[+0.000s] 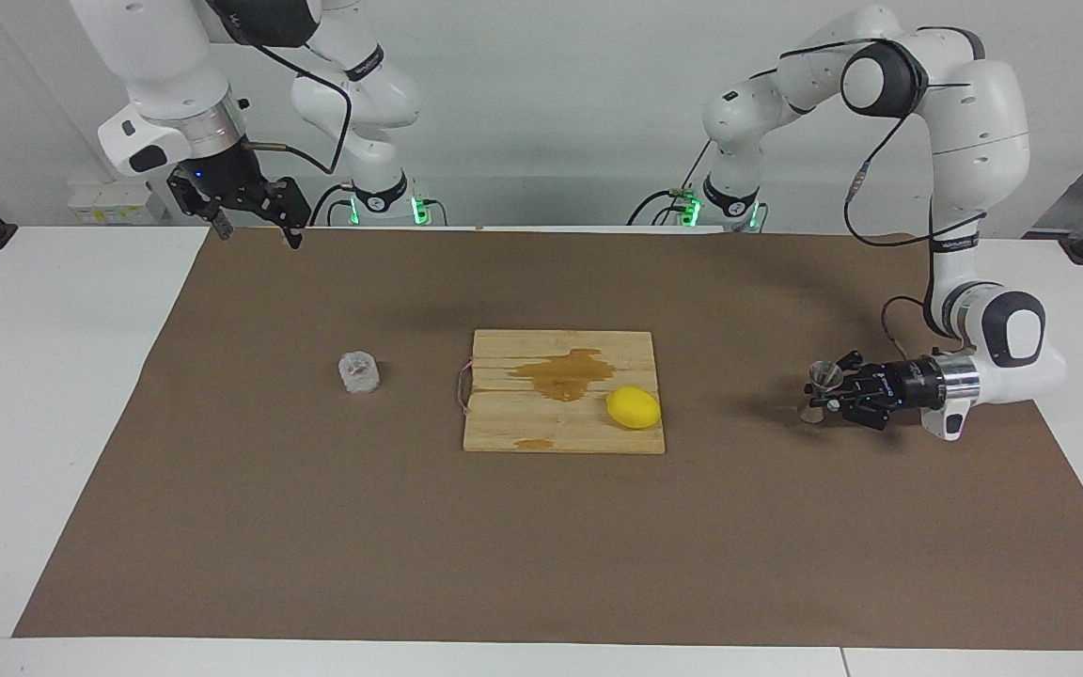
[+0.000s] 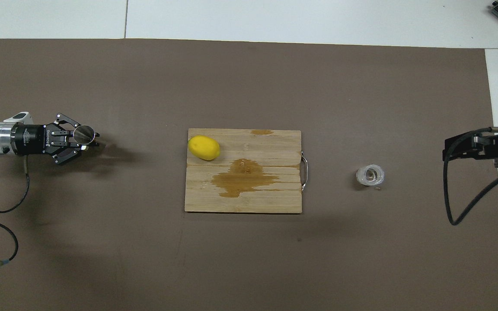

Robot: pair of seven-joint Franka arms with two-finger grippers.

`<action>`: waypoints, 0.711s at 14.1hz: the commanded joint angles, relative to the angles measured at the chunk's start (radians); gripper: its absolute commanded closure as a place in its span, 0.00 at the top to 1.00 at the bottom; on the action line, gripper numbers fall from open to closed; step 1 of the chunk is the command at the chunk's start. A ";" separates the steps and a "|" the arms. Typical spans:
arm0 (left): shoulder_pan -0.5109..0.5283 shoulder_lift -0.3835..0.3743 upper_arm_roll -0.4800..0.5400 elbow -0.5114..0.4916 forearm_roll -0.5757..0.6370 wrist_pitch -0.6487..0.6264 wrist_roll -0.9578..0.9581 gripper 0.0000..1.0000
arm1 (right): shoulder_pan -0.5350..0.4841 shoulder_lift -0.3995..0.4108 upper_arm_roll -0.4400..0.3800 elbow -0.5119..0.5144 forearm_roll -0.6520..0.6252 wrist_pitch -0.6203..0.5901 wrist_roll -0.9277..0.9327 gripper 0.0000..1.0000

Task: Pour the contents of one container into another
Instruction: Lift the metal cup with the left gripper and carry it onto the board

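The small steel jigger (image 1: 822,376) (image 2: 83,134) stands upright in my left gripper (image 1: 831,390) (image 2: 87,141), which reaches in level and low over the brown mat at the left arm's end of the table and is shut on the jigger's waist. The squat clear faceted glass tumbler (image 1: 358,372) (image 2: 370,175) stands alone on the mat toward the right arm's end. High above the mat at the right arm's end, my right gripper (image 1: 255,224) (image 2: 476,149) waits open with nothing in it.
A wooden cutting board (image 1: 504,432) (image 2: 205,198) with a brown wet stain (image 1: 562,373) (image 2: 242,178) lies in the middle of the mat. A yellow lemon (image 1: 634,407) (image 2: 204,147) sits on its corner toward the left arm. White tabletop surrounds the mat (image 1: 316,545).
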 commanded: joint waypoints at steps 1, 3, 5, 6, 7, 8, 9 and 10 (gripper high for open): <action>0.015 -0.020 -0.030 -0.026 -0.043 -0.025 0.015 0.06 | -0.010 -0.001 0.003 -0.001 0.014 -0.007 -0.025 1.00; 0.006 -0.020 -0.052 -0.029 -0.070 -0.021 0.016 0.06 | -0.010 -0.001 0.003 -0.001 0.014 -0.007 -0.025 1.00; -0.003 -0.029 -0.070 -0.032 -0.095 -0.004 0.015 0.05 | -0.010 -0.001 0.003 -0.001 0.014 -0.007 -0.025 1.00; -0.006 -0.031 -0.090 -0.032 -0.098 0.009 0.015 0.05 | -0.010 -0.001 0.003 -0.001 0.014 -0.007 -0.025 1.00; -0.009 -0.032 -0.113 -0.032 -0.119 0.031 0.010 0.05 | -0.010 -0.001 0.003 -0.001 0.014 -0.007 -0.025 1.00; -0.020 -0.047 -0.136 -0.037 -0.133 0.073 -0.008 0.05 | -0.010 -0.001 0.003 -0.001 0.014 -0.007 -0.025 1.00; -0.049 -0.064 -0.141 -0.055 -0.152 0.113 -0.026 0.05 | -0.010 -0.001 0.003 -0.001 0.014 -0.007 -0.025 1.00; -0.069 -0.086 -0.144 -0.075 -0.193 0.148 -0.039 0.05 | -0.010 -0.001 0.003 -0.001 0.014 -0.007 -0.025 1.00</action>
